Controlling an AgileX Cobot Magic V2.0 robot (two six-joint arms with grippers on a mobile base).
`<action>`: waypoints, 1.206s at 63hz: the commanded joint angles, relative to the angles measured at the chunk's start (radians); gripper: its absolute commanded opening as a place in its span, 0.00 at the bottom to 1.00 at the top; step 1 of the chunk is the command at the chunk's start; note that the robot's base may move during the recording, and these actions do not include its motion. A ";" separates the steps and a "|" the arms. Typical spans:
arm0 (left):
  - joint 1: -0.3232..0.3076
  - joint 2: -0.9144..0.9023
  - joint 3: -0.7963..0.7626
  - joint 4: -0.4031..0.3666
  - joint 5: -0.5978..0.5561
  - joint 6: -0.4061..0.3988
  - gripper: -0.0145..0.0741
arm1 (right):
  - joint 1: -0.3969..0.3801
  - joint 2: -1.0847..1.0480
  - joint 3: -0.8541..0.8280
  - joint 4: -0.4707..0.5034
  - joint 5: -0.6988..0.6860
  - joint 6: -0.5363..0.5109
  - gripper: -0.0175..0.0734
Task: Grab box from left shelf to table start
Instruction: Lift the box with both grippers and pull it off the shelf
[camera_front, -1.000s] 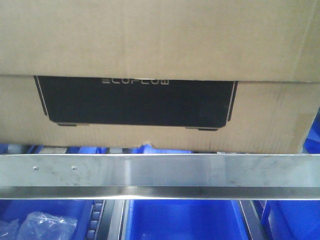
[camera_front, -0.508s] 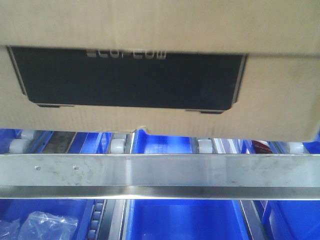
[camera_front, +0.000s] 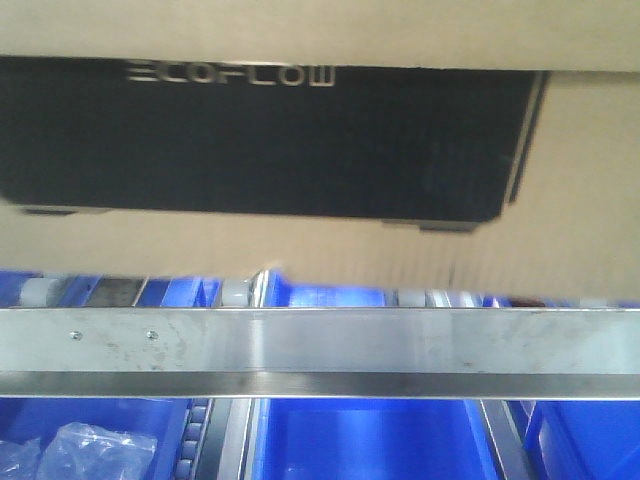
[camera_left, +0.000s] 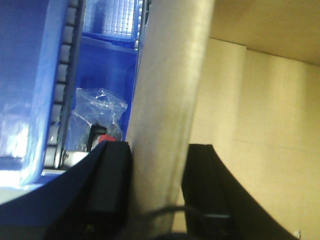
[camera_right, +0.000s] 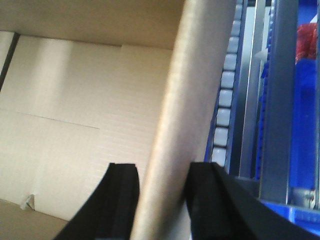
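We are gripping the box by both side walls, with the left gripper and right gripper each pinching cardboard. The box is hanging at twelve o'clock over the shelf rail. We judge the withdrawal step is in hand, and the next move calls for a level, matched pull by both arms.

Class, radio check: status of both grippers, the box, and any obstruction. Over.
Left gripper shut on box wall. Right gripper shut on opposite wall. Shelf rail runs below box front; blue bins underneath.
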 joint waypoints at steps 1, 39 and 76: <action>-0.012 -0.078 -0.001 -0.145 -0.047 0.049 0.15 | -0.007 -0.050 -0.004 0.024 -0.099 -0.022 0.25; -0.012 -0.360 0.366 -0.209 -0.084 0.031 0.15 | -0.006 -0.236 0.161 0.055 -0.036 -0.012 0.25; -0.012 -0.370 0.366 -0.285 -0.074 0.031 0.15 | 0.019 -0.298 0.195 0.065 -0.026 -0.012 0.25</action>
